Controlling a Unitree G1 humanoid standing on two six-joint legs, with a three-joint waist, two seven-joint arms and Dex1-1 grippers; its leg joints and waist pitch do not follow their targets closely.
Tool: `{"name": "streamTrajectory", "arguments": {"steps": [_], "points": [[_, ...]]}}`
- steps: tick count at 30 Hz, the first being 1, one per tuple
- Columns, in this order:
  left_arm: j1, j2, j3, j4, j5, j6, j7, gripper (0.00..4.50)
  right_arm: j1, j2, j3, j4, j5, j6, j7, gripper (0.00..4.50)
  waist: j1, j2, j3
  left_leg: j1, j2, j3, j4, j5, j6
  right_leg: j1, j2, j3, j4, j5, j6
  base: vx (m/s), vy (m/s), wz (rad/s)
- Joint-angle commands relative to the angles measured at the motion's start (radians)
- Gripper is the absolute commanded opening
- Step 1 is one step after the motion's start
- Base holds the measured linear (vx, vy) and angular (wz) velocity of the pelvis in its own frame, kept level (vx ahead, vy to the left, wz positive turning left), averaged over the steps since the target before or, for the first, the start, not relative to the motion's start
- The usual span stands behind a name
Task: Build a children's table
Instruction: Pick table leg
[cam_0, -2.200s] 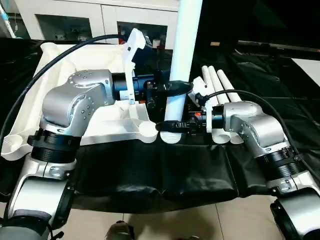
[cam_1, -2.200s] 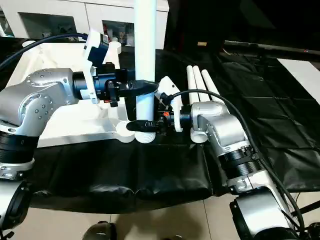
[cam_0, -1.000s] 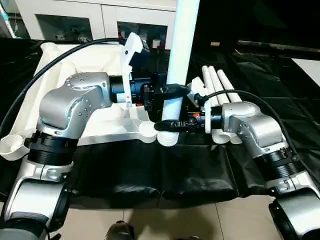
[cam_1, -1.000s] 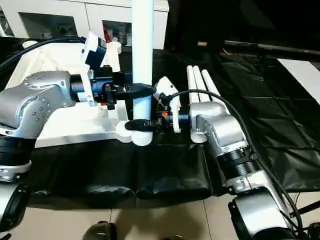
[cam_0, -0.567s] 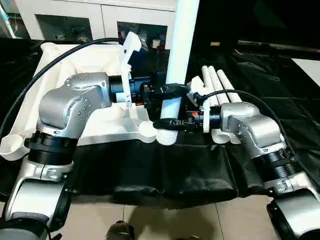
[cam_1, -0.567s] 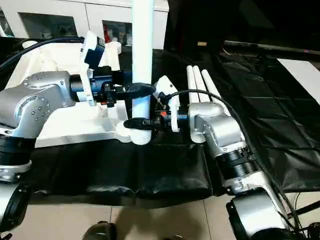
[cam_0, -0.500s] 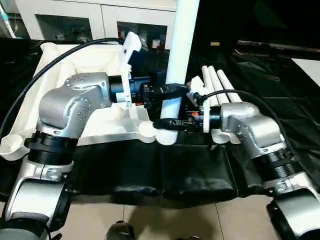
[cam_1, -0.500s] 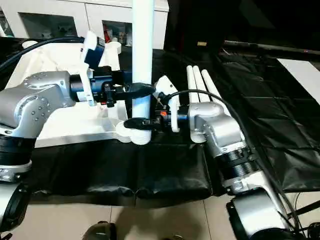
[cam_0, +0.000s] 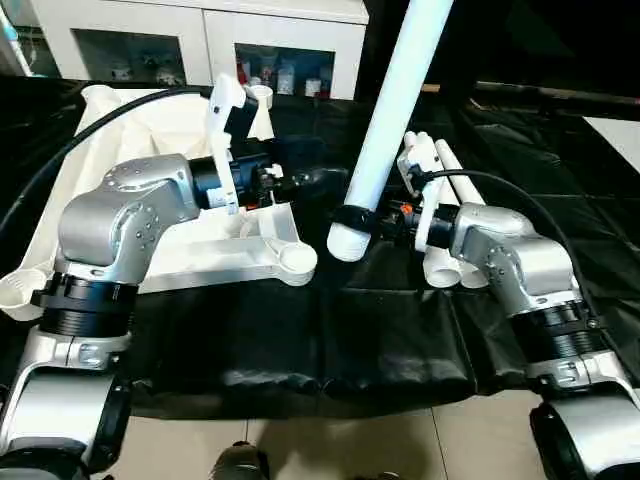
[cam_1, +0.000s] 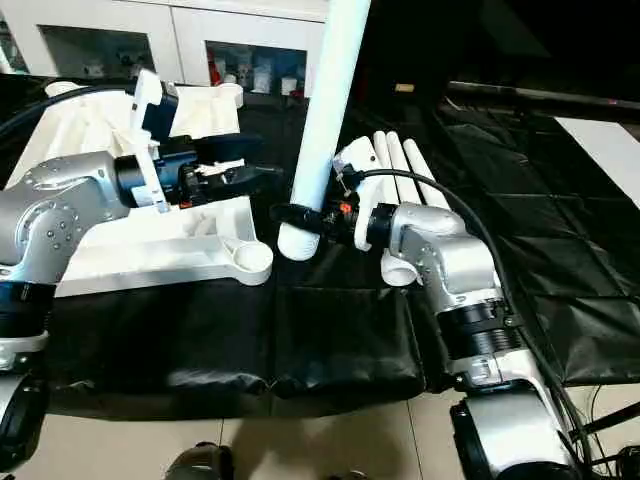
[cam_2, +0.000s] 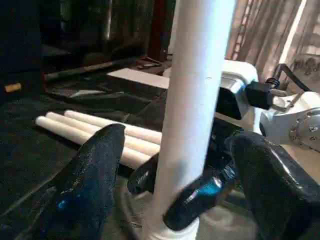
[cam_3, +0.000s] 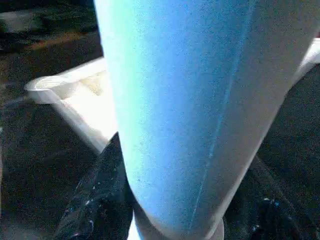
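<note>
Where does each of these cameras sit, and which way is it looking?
Head cameras, two eyes side by side: look forward and down over both silver forearms at the tabletop, its near corner socket, and the leg in the right gripper.
Left wrist: looks along the open left gripper at that leg, three spare legs beyond.
Right wrist: pressed close against the gripped leg, tabletop behind.
All views share the leg.

White table top (cam_0: 190, 250) lies upside down on black cloth, round corner socket (cam_0: 297, 262) nearest. One long tapered leg (cam_0: 385, 130) tilted, raised beside it. Three legs (cam_1: 400, 175) lie side by side.
</note>
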Motion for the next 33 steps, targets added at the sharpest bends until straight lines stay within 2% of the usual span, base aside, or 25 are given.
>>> {"name": "streamTrajectory", "arguments": {"steps": [1, 2, 3, 4, 5, 7, 8, 11, 13, 14, 15, 18, 20, 24, 26, 30, 31, 33], "points": [[0.056, 0.063, -0.149, 0.153, 0.234, -0.212, 0.009, 3.79, 0.026, 0.017, -0.032, 0.017, -0.043, -0.045, -0.108, 1.86, -0.007, 0.013, -0.103, 0.048, 0.036, -0.020, -0.075, -0.317, -0.090, 0.029, -0.082, 0.043, -0.088, -0.290, -0.153, 0.000, 0.000, 0.00], [0.065, 0.083, -0.198, 0.195, 0.295, -0.266, 0.007, 3.79, 0.035, 0.025, -0.029, 0.015, -0.050, -0.051, -0.126, 1.86, -0.006, 0.011, -0.102, 0.048, 0.036, -0.023, -0.079, -0.317, -0.092, 0.028, -0.083, 0.045, -0.093, -0.318, -0.126, 0.000, 0.000, 0.00], [0.069, 0.085, -0.210, 0.216, 0.300, -0.274, -0.008, 3.61, 0.042, 0.030, -0.024, 0.007, -0.049, -0.047, -0.124, 1.86, -0.011, 0.012, -0.105, 0.050, 0.036, -0.025, -0.083, -0.327, -0.106, 0.028, -0.083, 0.047, -0.090, -0.347, -0.092, 0.000, 0.000, 0.00], [0.072, 0.084, -0.216, 0.238, 0.300, -0.278, -0.024, 3.51, 0.049, 0.034, -0.019, -0.001, -0.047, -0.042, -0.122, 1.86, -0.009, 0.016, -0.111, 0.056, 0.039, -0.022, -0.082, -0.317, -0.109, 0.025, -0.087, 0.046, -0.088, -0.326, -0.105, 0.000, 0.000, 0.00], [0.073, 0.077, -0.214, 0.274, 0.287, -0.282, -0.050, 3.51, 0.058, 0.040, -0.014, -0.013, -0.043, -0.034, -0.118, 1.86, -0.009, 0.016, -0.111, 0.057, 0.040, -0.021, -0.080, -0.313, -0.107, 0.022, -0.087, 0.046, -0.087, -0.306, -0.119, 0.000, 0.000, 0.00], [0.068, 0.073, -0.213, 0.333, 0.278, -0.304, -0.090, 3.41, 0.067, 0.047, -0.009, -0.028, -0.039, -0.023, -0.116, 1.86, -0.008, 0.019, -0.115, 0.055, 0.039, -0.017, -0.076, -0.301, -0.097, 0.021, -0.084, 0.042, -0.078, -0.231, -0.170, 0.000, 0.000, 0.00], [0.062, 0.080, -0.224, 0.361, 0.292, -0.326, -0.100, 3.31, 0.069, 0.047, -0.008, -0.033, -0.038, -0.019, -0.114, 1.86, -0.008, 0.019, -0.113, 0.053, 0.039, -0.018, -0.078, -0.304, -0.095, 0.022, -0.085, 0.041, -0.077, -0.228, -0.177, 0.000, 0.000, 0.00], [0.055, 0.090, -0.239, 0.398, 0.309, -0.352, -0.127, 3.05, 0.073, 0.047, -0.006, -0.040, -0.035, -0.018, -0.114, 1.86, -0.007, 0.023, -0.109, 0.056, 0.041, -0.021, -0.081, -0.359, -0.103, 0.020, -0.087, 0.041, -0.080, -0.269, -0.178, 0.000, 0.000, 0.00], [0.038, 0.092, -0.247, 0.455, 0.328, -0.407, -0.158, 2.85, 0.078, 0.048, -0.005, -0.045, -0.037, -0.022, -0.123, 1.86, -0.008, 0.023, -0.107, 0.058, 0.039, -0.022, -0.081, -0.382, -0.108, 0.018, -0.091, 0.043, -0.087, -0.316, -0.168, 0.000, 0.000, 0.00], [0.027, 0.090, -0.247, 0.487, 0.339, -0.431, -0.161, 2.85, 0.082, 0.047, -0.003, -0.050, -0.039, -0.022, -0.125, 1.86, -0.008, 0.022, -0.107, 0.057, 0.041, -0.023, -0.081, -0.385, -0.111, 0.019, -0.093, 0.044, -0.086, -0.318, -0.168, 0.000, 0.000, 0.00], [0.012, 0.089, -0.252, 0.526, 0.363, -0.456, -0.144, 2.65, 0.087, 0.045, -0.002, -0.057, -0.038, -0.020, -0.125, 1.86, -0.007, 0.024, -0.107, 0.058, 0.041, -0.023, -0.082, -0.387, -0.112, 0.018, -0.093, 0.044, -0.087, -0.322, -0.165, 0.000, 0.000, 0.00], [-0.017, 0.087, -0.261, 0.608, 0.399, -0.498, -0.129, 2.52, 0.098, 0.041, 0.001, -0.075, -0.038, -0.010, -0.114, 1.86, -0.007, 0.021, -0.108, 0.058, 0.040, -0.023, -0.082, -0.381, -0.107, 0.019, -0.092, 0.044, -0.088, -0.313, -0.163, 0.000, 0.000, 0.00], [-0.023, 0.085, -0.262, 0.627, 0.402, -0.502, -0.136, 2.27, 0.101, 0.039, 0.005, -0.079, -0.038, -0.008, -0.109, 1.86, -0.008, 0.022, -0.109, 0.056, 0.042, -0.025, -0.082, -0.375, -0.107, 0.020, -0.094, 0.044, -0.084, -0.300, -0.170, 0.000, 0.000, 0.00], [-0.039, 0.087, -0.259, 0.680, 0.413, -0.524, -0.158, 2.16, 0.103, 0.038, 0.009, -0.084, -0.036, -0.007, -0.104, 1.86, -0.007, 0.023, -0.108, 0.060, 0.043, -0.023, -0.080, -0.385, -0.106, 0.016, -0.095, 0.044, -0.083, -0.292, -0.189, 0.000, 0.000, 0.00], [-0.045, 0.090, -0.257, 0.699, 0.421, -0.533, -0.163, 1.78, 0.103, 0.038, 0.010, -0.083, -0.036, -0.007, -0.104, 1.86, -0.006, 0.021, -0.108, 0.058, 0.044, -0.023, -0.080, -0.382, -0.104, 0.018, -0.096, 0.044, -0.083, -0.290, -0.191, 0.000, 0.000, 0.00], [-0.060, 0.095, -0.253, 0.750, 0.434, -0.562, -0.188, 1.77, 0.103, 0.038, 0.012, -0.084, -0.036, -0.007, -0.103, 1.86, -0.006, 0.021, -0.108, 0.058, 0.043, -0.023, -0.081, -0.379, -0.102, 0.017, -0.096, 0.043, -0.083, -0.283, -0.193, 0.000, 0.000, 0.00], [-0.063, 0.095, -0.252, 0.761, 0.436, -0.568, -0.192, 1.51, 0.103, 0.039, 0.012, -0.083, -0.037, -0.006, -0.103, 1.86, -0.006, 0.022, -0.109, 0.059, 0.044, -0.023, -0.080, -0.381, -0.103, 0.017, -0.097, 0.043, -0.082, -0.283, -0.194, 0.000, 0.000, 0.00], [-0.064, 0.095, -0.254, 0.780, 0.444, -0.579, -0.197, 1.35, 0.102, 0.041, 0.012, -0.082, -0.039, -0.007, -0.102, 1.86, -0.005, 0.022, -0.108, 0.060, 0.045, -0.024, -0.081, -0.389, -0.104, 0.016, -0.098, 0.043, -0.083, -0.295, -0.196, 0.000, 0.000, 0.00]]}}
